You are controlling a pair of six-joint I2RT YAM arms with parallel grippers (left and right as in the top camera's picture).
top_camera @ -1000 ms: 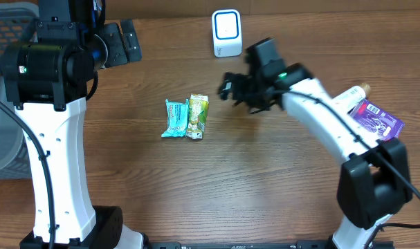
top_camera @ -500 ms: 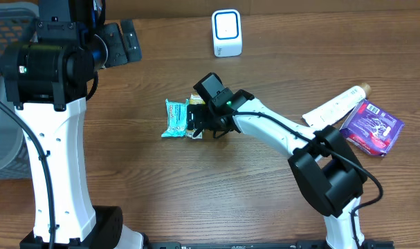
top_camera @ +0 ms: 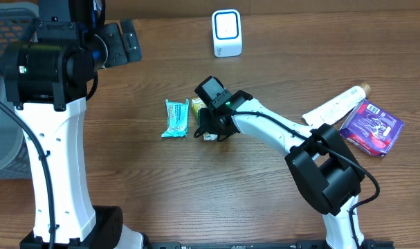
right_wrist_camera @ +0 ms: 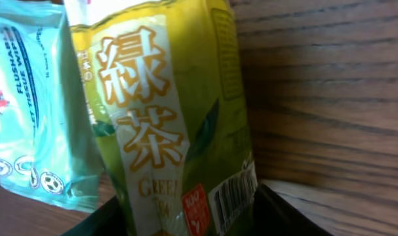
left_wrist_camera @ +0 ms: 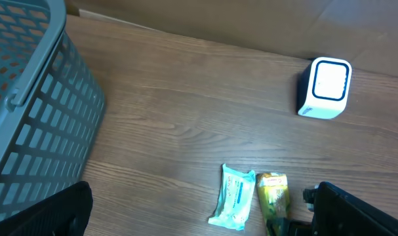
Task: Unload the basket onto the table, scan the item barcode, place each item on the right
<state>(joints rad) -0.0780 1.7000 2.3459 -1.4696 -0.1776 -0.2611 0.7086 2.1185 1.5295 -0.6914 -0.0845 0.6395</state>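
I'm straddling the green tea packet mid-frame with the right gripper for scanning; can't tell if it's pinching. My left gripper is idling, spread wide.

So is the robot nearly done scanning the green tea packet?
Not yet. Done: the right gripper is down at the green tea packet. In hand: its fingers flank the packet, grip unclear. Left: lift it and show its barcode to the white scanner.
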